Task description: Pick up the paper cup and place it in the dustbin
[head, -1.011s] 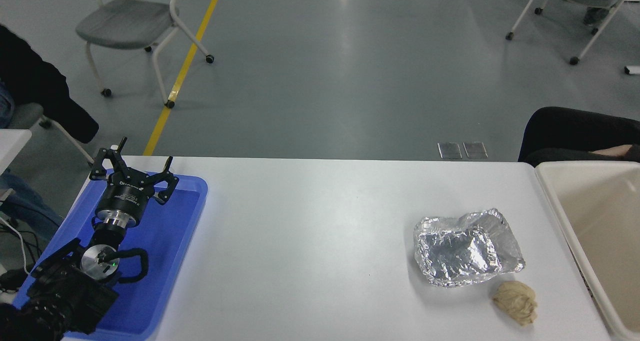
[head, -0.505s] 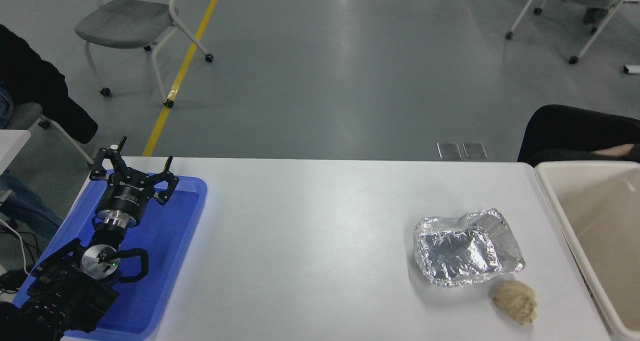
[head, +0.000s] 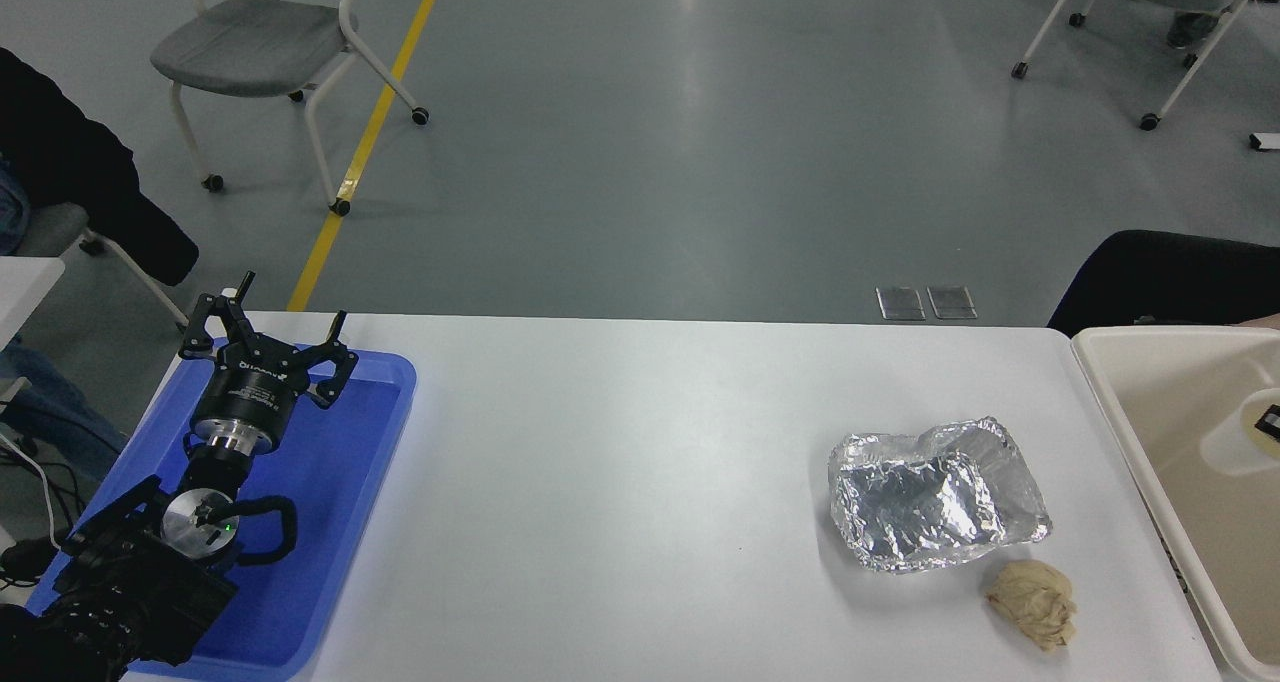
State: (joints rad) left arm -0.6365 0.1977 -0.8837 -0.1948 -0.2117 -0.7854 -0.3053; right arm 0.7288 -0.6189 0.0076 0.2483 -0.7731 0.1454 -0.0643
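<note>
From the head view, the white rectangular surface [head: 620, 482] fills the lower half of the picture. Beyond it lies a grey glossy floor with a yellow line [head: 370, 132] running up it. A grey-seated wheeled chair [head: 260, 47] stands at the upper left and a second one [head: 1150, 2] at the upper right. Dark clothing of a person [head: 70, 182] shows at the left edge, and a black sleeve [head: 1165, 277] shows behind the surface's far right corner.

A flat blue plastic tray [head: 340, 482] lies at the surface's left end. The left black gripper [head: 270, 337] is parked above it, fingers spread wide and holding nothing. Right of centre sits a crumpled silver foil tray [head: 935, 507], with a beige crumpled paper wad [head: 1032, 604] just beside its near corner.

The large cream plastic dustbin [head: 1120, 422] takes up the right edge. Inside its rim is the small white paper cup [head: 1230, 434], cut off by the picture's edge. Its long axis seems to run roughly left to right, but which end faces which way cannot be told. A small black piece, apparently the right gripper [head: 1270, 420], shows against the cup. Whether it grips the cup cannot be told.
</note>
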